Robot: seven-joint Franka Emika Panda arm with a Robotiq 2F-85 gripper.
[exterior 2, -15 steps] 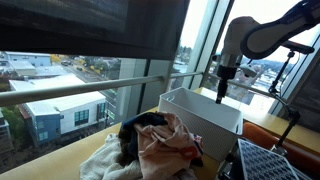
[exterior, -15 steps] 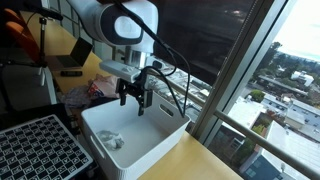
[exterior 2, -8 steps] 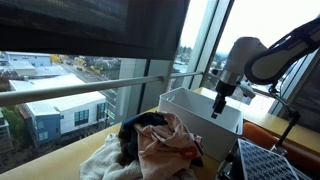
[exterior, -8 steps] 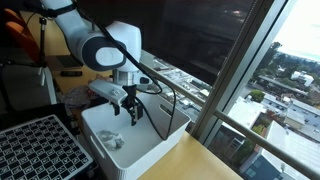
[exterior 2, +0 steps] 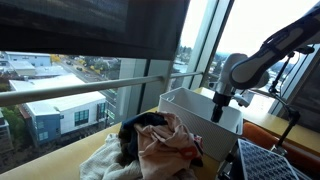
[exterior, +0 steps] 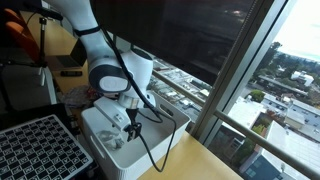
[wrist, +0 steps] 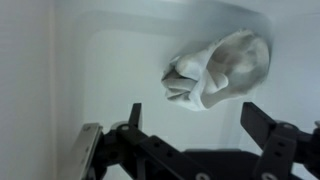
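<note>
Inside white rectangular plastic bin (exterior: 162, 146), black gripper (wrist: 192, 110) near crumpled white cloth (wrist: 220, 70), fingers (wrist: 262, 125) spread apart, gripping nothing

You have a smooth, matt white plastic bin (wrist: 90, 60) holding a crumpled, soft cloth (wrist: 220, 70). The fingers of your gripper (wrist: 192, 115) look matt black, and the bench (exterior: 195, 160) top is smooth light wood.
</note>
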